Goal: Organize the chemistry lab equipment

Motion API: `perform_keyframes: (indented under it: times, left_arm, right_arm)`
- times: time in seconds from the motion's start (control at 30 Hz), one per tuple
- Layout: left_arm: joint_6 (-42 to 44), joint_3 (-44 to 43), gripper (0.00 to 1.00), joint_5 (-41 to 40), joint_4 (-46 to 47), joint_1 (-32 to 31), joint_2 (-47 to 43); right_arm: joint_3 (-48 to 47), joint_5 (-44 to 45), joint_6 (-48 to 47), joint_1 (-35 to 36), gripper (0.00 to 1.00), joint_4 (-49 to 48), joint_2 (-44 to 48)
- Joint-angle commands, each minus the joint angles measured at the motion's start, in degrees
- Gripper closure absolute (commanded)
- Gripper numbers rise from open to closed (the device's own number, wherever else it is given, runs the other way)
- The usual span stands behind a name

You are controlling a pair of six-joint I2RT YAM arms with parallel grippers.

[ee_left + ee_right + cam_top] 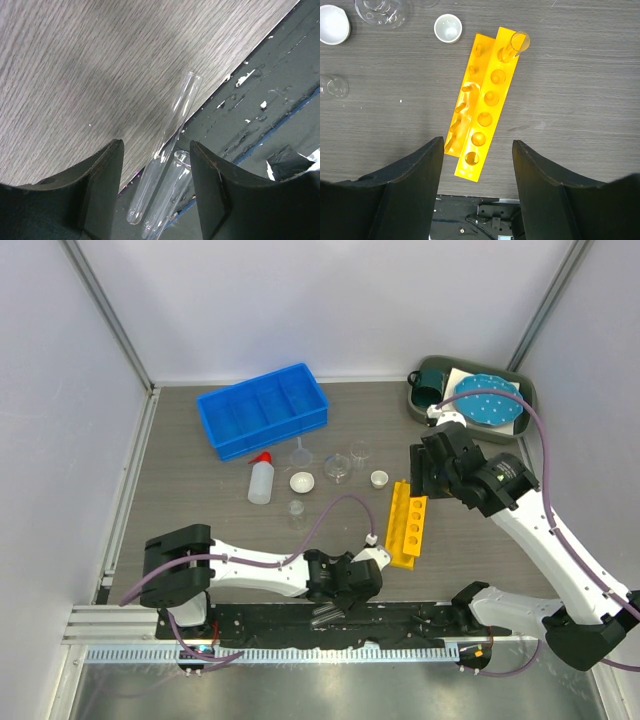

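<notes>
Left pincer (156,145), right pincer (478,141): agape

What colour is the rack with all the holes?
The tube rack is bright yellow, clearest in the right wrist view.

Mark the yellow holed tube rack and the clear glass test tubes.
Yellow holed tube rack (488,108): right wrist view, top plate.
Clear glass test tubes (177,112): left wrist view, upper tube's shaft.

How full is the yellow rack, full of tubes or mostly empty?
Mostly empty. The yellow rack holds one clear tube in its end hole; the other holes look bare.
</notes>
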State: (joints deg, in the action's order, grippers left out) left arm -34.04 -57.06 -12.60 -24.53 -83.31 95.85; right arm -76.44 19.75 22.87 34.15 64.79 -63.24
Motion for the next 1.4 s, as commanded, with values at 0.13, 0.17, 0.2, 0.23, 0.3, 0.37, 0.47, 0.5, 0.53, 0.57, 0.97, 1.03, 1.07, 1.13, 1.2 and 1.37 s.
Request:
perform_keyframes:
  times: [0.13,0.17,0.2,0.23,0.3,0.37,0.47,0.5,0.53,0.57,0.97,1.03,1.07,1.13,1.2,1.37]
  left_arm:
    - [-0.67,1.60,0.45,0.30,3.62,-0.36,0.21]
    - [-0.67,1.69,0.46,0.38,3.79,-0.36,0.30]
    - [-0.76,2.03,0.46,0.38,3.88,-0.36,0.30]
    - [-0.76,2.21,0.48,0.38,4.05,-0.45,0.21]
    - [-0.85,2.48,0.49,0.30,4.32,-0.36,0.47]
    - [-0.94,2.65,0.50,0.21,4.67,-0.45,0.74]
    - [-1.03,2.74,0.53,0.12,4.76,-0.37,1.53]
    - [-1.03,2.57,0.54,0.21,4.76,-0.36,1.70]
    - [-1.03,2.65,0.55,0.21,4.76,-0.45,1.97]
    - [-1.03,2.57,0.55,0.21,4.93,-0.45,2.14]
    - [-0.94,2.13,0.75,-0.93,4.24,-0.45,2.93]
    - [-0.59,1.34,0.77,-1.81,3.36,-0.45,2.76]
    - [-0.41,0.55,0.77,-2.07,2.48,-0.45,2.85]
    - [0.29,-0.42,0.78,-2.78,1.69,-0.37,2.32]
    - [0.90,-1.82,0.79,-4.09,0.54,-0.45,1.80]
    - [3.36,-5.42,0.81,-6.73,-3.41,-0.37,1.09]
  right_arm:
    - [0.42,-0.24,1.03,0.92,0.37,-1.51,1.10]
    - [0.51,-0.32,1.03,1.09,0.37,-1.43,1.02]
    - [0.51,-0.15,1.03,1.18,0.38,-1.51,1.10]
    - [0.68,-0.24,1.03,1.18,0.37,-1.60,1.10]
    - [0.86,-0.06,1.12,1.36,0.37,-1.69,1.10]
    - [1.21,0.03,1.12,1.53,0.37,-1.69,1.19]
    - [1.56,0.03,1.12,1.71,0.37,-1.95,1.19]
    - [1.65,0.11,1.12,1.71,0.38,-2.04,1.19]
    - [1.65,0.12,1.12,1.79,0.38,-2.04,1.19]
    - [1.74,0.20,1.12,1.80,0.38,-2.04,1.19]
    - [1.74,0.38,1.21,2.24,0.38,-2.66,0.58]
    - [1.74,0.38,1.29,2.41,0.38,-2.83,0.49]
    - [1.74,0.38,1.30,2.41,0.38,-2.92,0.49]
    - [1.56,0.55,1.38,2.41,0.37,-3.18,0.49]
    - [1.30,0.73,1.38,2.41,0.37,-3.27,0.49]
    - [0.77,0.73,1.38,2.50,0.37,-3.36,0.22]
